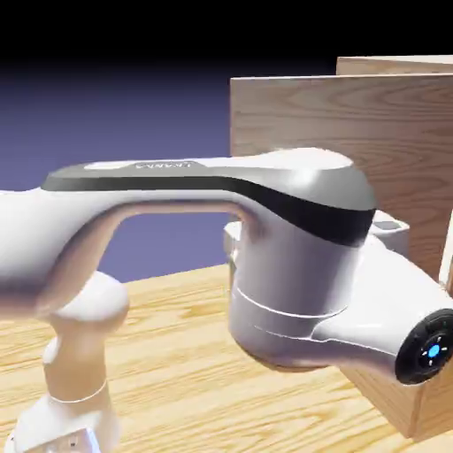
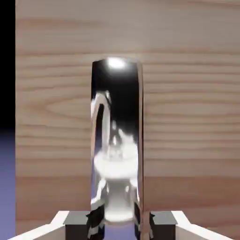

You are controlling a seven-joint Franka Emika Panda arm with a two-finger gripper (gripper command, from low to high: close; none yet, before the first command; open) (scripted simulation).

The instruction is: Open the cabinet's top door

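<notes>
End effector (image 2: 117,220) hidden behind arm in exterior view; only cabinet (image 1: 389,115) side and tabletop (image 1: 177,354) seen there. Hand view fills in rest: top door (image 2: 187,117) dead ahead, shiny handle (image 2: 117,140) sat between fingertips (image 2: 77,220), straddled narrowly. Actual contact can't be told.

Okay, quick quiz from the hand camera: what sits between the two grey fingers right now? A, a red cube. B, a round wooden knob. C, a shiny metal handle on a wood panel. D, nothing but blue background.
C: in the hand view a tall, mirror-like metal handle stands on the light-wood door, running down into the gap between the grey fingers at the picture's bottom edge.
</notes>
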